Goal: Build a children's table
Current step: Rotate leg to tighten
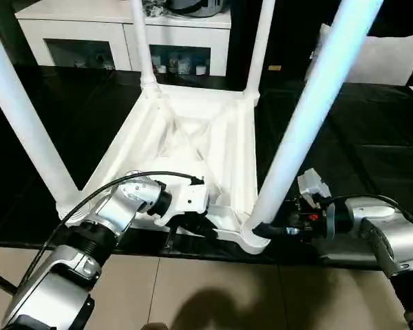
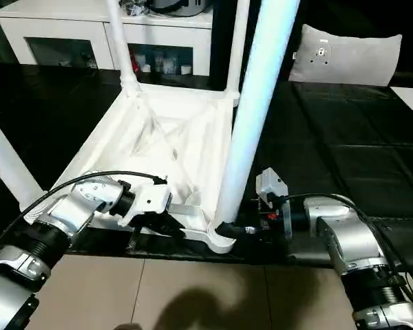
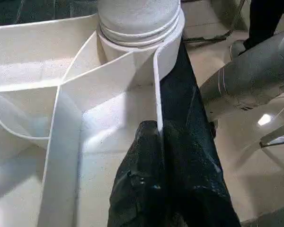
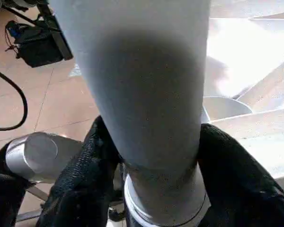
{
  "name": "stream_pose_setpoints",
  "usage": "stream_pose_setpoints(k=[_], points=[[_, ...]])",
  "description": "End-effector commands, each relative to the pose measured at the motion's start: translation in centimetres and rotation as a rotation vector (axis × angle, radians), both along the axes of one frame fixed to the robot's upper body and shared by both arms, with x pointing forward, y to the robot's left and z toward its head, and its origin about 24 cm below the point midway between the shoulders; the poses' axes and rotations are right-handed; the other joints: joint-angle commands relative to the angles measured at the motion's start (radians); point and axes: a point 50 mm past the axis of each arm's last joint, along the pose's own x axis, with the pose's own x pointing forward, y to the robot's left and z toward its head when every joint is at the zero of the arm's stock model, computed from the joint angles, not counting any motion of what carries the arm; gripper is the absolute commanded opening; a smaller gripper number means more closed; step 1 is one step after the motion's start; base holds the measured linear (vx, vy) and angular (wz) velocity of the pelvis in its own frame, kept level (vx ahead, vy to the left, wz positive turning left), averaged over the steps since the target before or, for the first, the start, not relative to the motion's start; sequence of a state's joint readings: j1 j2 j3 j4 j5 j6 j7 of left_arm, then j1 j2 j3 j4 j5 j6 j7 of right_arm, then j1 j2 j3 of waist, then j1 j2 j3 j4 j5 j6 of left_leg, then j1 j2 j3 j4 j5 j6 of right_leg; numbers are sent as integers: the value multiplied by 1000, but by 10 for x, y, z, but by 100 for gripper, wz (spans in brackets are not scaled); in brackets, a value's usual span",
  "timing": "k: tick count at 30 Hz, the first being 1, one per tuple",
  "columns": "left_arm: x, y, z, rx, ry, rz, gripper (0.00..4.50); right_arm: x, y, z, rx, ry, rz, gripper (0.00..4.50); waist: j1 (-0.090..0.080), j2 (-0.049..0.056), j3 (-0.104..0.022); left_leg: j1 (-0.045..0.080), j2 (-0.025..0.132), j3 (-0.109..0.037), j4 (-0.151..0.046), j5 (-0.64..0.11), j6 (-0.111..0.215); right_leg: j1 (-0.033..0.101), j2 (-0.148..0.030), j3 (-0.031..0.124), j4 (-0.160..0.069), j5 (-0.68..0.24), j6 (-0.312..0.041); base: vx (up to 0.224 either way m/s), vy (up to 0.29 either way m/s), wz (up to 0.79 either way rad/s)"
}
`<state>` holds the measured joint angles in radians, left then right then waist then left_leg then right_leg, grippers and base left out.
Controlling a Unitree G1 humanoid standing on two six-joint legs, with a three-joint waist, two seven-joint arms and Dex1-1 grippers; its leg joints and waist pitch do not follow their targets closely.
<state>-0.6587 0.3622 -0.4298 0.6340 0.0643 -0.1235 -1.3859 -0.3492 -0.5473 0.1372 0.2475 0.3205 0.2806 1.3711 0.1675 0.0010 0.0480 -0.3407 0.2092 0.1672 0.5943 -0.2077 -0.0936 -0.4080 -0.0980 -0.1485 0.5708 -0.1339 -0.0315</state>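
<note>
Upside down, the tabletop (image 1: 193, 144) has its near rim pinched in the left end effector (image 3: 161, 142); the right end effector (image 4: 151, 156) clasps the near-right leg (image 1: 310, 103) at its base.

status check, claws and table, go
Left claw shut on tabletop rim by the near corner. Right claw around near leg at its base, fingers against it. All four legs standing in sockets. Nothing in the way.

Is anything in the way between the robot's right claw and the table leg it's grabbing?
No, nothing visible. The right gripper already has its black fingers on either side of the leg, near the tabletop's corner socket.
</note>
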Motion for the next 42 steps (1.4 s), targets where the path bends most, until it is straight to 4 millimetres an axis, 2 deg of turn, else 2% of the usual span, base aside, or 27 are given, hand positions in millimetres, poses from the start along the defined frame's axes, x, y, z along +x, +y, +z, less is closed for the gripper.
stream_pose_setpoints(k=[1, 4, 6, 9, 10, 11, 12, 13, 14, 15, 16, 17, 18, 19, 20, 21, 22, 26, 27, 28, 29, 32, 33, 36, 38, 39, 42], points=[[-5, -7, 0, -5, 7, -46, 0, -1, 4, 5, 30, 4, 40, 219, -7, -16, -73, -6, 29, 3, -66, -114, 72, 62, -64, 59, -62, -385, -101, 0, 0, 0], [-3, -10, 2, -47, 16, 15, 0, -1, 6, 5, 62, 16, 9, 202, -8, -12, -73, -6, 30, 2, -66, -114, 70, 63, -65, 59, -61, -371, -111, 0, 0, 0], [2, -14, 2, -91, 31, 139, 0, 0, 12, 2, 89, 43, -100, 200, -10, -14, -71, -6, 28, 3, -66, -118, 67, 63, -64, 58, -64, -382, -108, 0, 0, 0], [5, -20, 0, -99, 43, 256, 0, 8, 21, -2, 44, 32, -268, 198, -21, -19, -64, -4, 17, 2, -68, -156, 40, 60, -63, 52, -82, -499, -58, 0, 0, 0], [6, -21, 0, -104, 43, 279, 0, 11, 23, -3, 36, 31, -311, 198, -30, -19, -61, -2, 10, 3, -65, -176, 28, 58, -62, 44, -94, -563, -25, 0, 0, 0], [10, -26, -1, -116, 47, 353, 0, 19, 29, -6, 10, 35, -439, 198, -43, -23, -58, -6, 7, 1, -65, -185, 18, 59, -59, 39, -100, -601, 2, 0, 0, 0], [11, -29, -1, -121, 50, 390, 0, 23, 31, -7, -4, 42, -502, 197, -49, -21, -56, -4, 4, 1, -63, -196, 13, 55, -57, 33, -106, -624, 15, 0, 0, 0], [15, -32, 0, -129, 45, 442, 0, 30, 35, -9, -30, 45, -587, 196, -69, -21, -55, -6, -1, -4, -57, -221, 1, 56, -56, 17, -117, -669, 47, 0, 0, 0], [16, -34, 0, -132, 43, 462, 0, 32, 36, -10, -41, 45, -619, 196, -77, -17, -57, -4, -3, -5, -54, -232, 4, 57, -57, 10, -124, -681, 58, 0, 0, 0], [18, -36, 1, -139, 41, 506, 0, 36, 37, -12, -73, 40, -679, 196, -95, -17, -57, -6, -4, -8, -49, -254, 11, 59, -55, -4, -136, -690, 83, 0, 0, 0], [25, -43, 4, -168, 31, 601, 0, 45, 40, -14, -101, 52, -784, 196, -110, -7, -58, -2, 1, -11, -49, -271, 20, 62, -53, -17, -147, -673, 88, 0, 0, 0], [30, -49, 6, -189, 23, 671, 0, 49, 44, -13, -90, 47, -834, 196, -124, 3, -64, -2, 14, -23, -54, -287, 24, 74, -58, -26, -147, -621, 76, 0, 0, 0], [32, -52, 7, -198, 18, 699, 0, 51, 47, -12, -71, 42, -854, 196, -129, 6, -66, -4, 23, -26, -59, -293, 28, 79, -61, -21, -143, -581, 66, 0, 0, 0], [34, -58, 9, -208, 7, 731, 0, 54, 51, -10, -36, 16, -888, 249, -135, 5, -68, -7, 41, -32, -71, -313, 43, 83, -63, -11, -125, -473, 27, 0, 0, 0], [34, -58, 9, -208, 7, 731, 0, 54, 51, -10, -36, 16, -888, 249, -135, 5, -68, -7, 41, -32, -71, -313, 43, 83, -63, -11, -125, -473, 27, 0, 0, 0], [34, -60, 10, -211, 2, 734, 0, 55, 52, -9, -25, 4, -898, 261, -134, -4, -64, -6, 23, -24, -67, -295, 42, 76, -68, -10, -126, -469, -1, 0, 0, 0], [34, -60, 10, -211, 2, 734, 0, 55, 52, -9, -25, 4, -898, 268, -131, -5, -65, -8, 17, -20, -65, -265, 44, 77, -70, -8, -124, -476, -8, 0, 0, 0], [34, -60, 10, -202, -14, 733, 0, 54, 57, -5, 33, 1, -885, 311, -119, -11, -72, -13, 16, -13, -66, -162, 61, 75, -70, 10, -101, -384, -60, 0, 0, 0], [33, -58, 9, -195, -23, 727, 0, 53, 58, -4, 42, -4, -874, 311, -118, -14, -72, -15, 15, -13, -66, -152, 65, 75, -69, 13, -97, -379, -64, 0, 0, 0], [33, -55, 8, -183, -31, 725, 0, 52, 58, -3, 47, -19, -866, 341, -117, -18, -72, -14, 12, -11, -64, -146, 71, 69, -67, 17, -93, -391, -68, 0, 0, 0], [33, -52, 7, -174, -46, 718, 0, 50, 56, -3, 52, -30, -853, 341, -111, -16, -75, -16, 11, -10, -63, -127, 79, 70, -69, 25, -88, -383, -75, 0, 0, 0], [33, -49, 7, -166, -58, 709, 0, 49, 52, -2, 55, -41, -843, 368, -102, -15, -79, -24, 13, -8, -61, -64, 100, 74, -66, 33, -71, -304, -92, 0, 0, 0], [32, -41, 5, -142, -83, 654, 0, 44, 41, -1, 56, -67, -782, 385, -97, -16, -78, -26, 12, -8, -60, -58, 105, 74, -66, 34, -69, -296, -95, 0, 0, 0], [29, -35, 3, -121, -83, 599, 0, 40, 31, 1, 55, -81, -726, 403, -91, -15, -75, -24, 13, -4, -60, -86, 115, 72, -64, 36, -72, -318, -84, 0, 0, 0], [27, -32, 2, -112, -81, 556, 0, 37, 24, 3, 47, -86, -695, 403, -92, -14, -74, -22, 13, -5, -62, -101, 107, 71, -65, 33, -76, -348, -80, 0, 0, 0], [23, -27, 1, -95, -77, 486, 0, 33, 13, 5, 26, -93, -648, 414, -90, -12, -72, -20, 12, -5, -62, -123, 99, 70, -65, 31, -84, -390, -67, 0, 0, 0], [19, -23, -1, -78, -69, 410, 0, 30, 3, 6, 5, -93, -600, 445, -83, -13, -71, -15, 16, -5, -64, -138, 89, 66, -64, 32, -86, -410, -62, 0, 0, 0]])
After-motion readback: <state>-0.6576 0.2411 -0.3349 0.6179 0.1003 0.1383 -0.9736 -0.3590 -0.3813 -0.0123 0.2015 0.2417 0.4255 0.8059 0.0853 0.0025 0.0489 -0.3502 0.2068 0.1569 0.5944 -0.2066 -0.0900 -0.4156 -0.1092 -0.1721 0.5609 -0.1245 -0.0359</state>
